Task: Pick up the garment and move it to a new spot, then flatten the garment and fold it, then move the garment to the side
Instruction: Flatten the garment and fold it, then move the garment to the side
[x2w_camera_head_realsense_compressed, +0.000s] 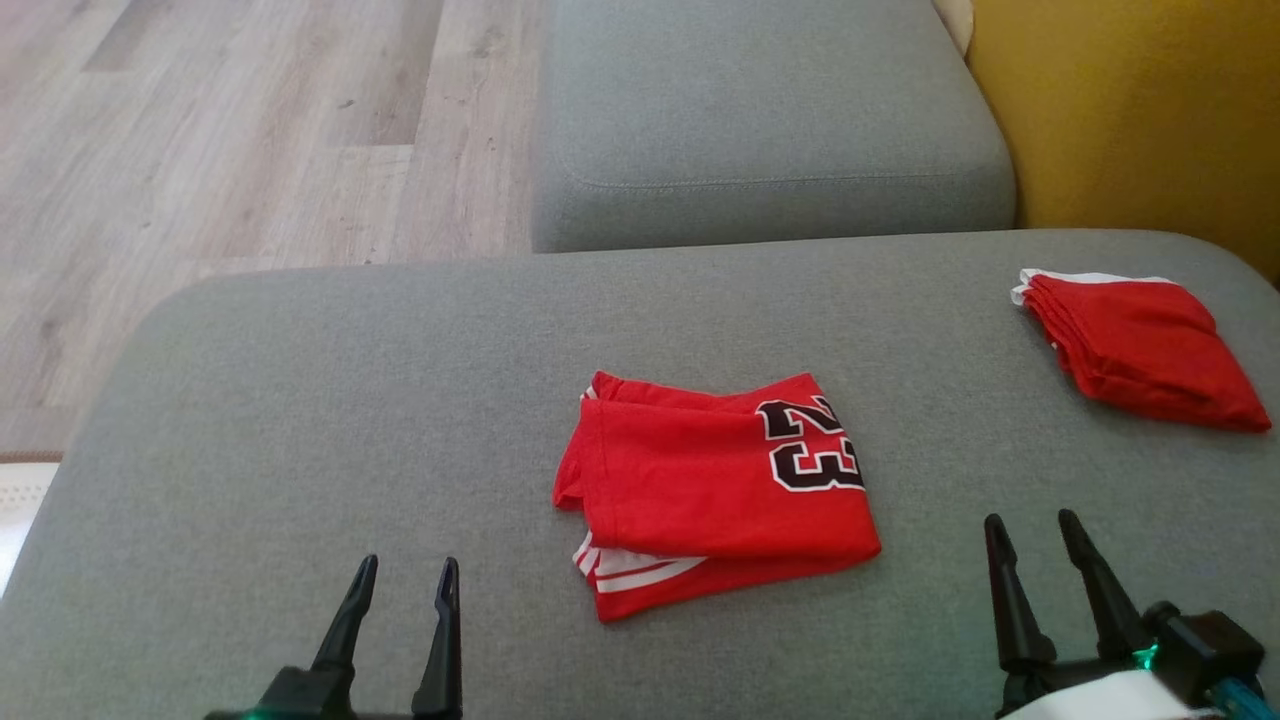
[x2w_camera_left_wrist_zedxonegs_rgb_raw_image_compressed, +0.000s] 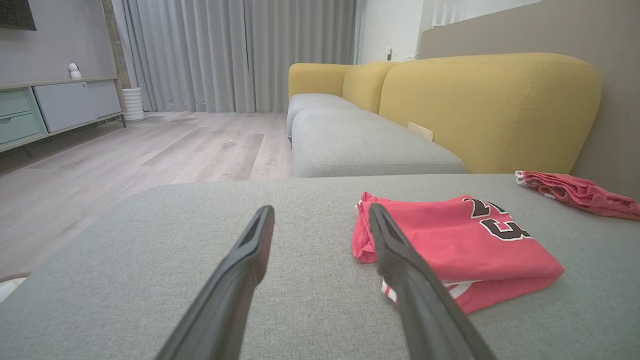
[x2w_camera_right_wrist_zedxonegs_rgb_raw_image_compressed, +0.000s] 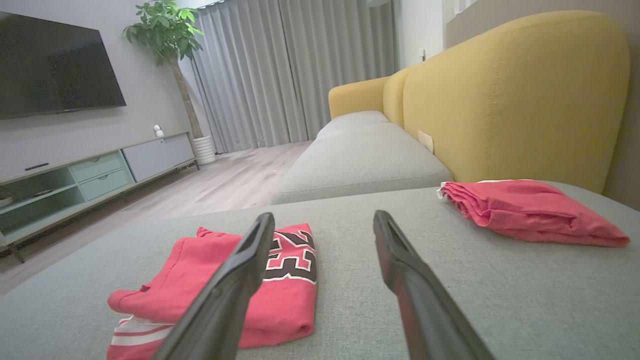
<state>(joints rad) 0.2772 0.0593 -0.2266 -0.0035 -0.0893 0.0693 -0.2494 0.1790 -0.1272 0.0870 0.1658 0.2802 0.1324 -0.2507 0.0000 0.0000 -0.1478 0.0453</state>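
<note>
A red garment (x2w_camera_head_realsense_compressed: 715, 490) with a black "23" lies folded in the middle of the grey sofa cushion (x2w_camera_head_realsense_compressed: 300, 420); white stripes show at its lower left edge. It also appears as the garment (x2w_camera_left_wrist_zedxonegs_rgb_raw_image_compressed: 460, 245) and the garment (x2w_camera_right_wrist_zedxonegs_rgb_raw_image_compressed: 280, 280) in the wrist views. My left gripper (x2w_camera_head_realsense_compressed: 408, 580) stands open at the lower left, short of the garment and to its left. My right gripper (x2w_camera_head_realsense_compressed: 1030, 530) stands open at the lower right, clear of the garment's right edge. Nothing is between either pair of fingers.
A second folded red cloth (x2w_camera_head_realsense_compressed: 1140, 345) lies at the cushion's far right, near the yellow backrest (x2w_camera_head_realsense_compressed: 1140, 120). Another grey seat cushion (x2w_camera_head_realsense_compressed: 760, 120) extends beyond. Wooden floor (x2w_camera_head_realsense_compressed: 220, 130) lies to the left past the cushion's edge.
</note>
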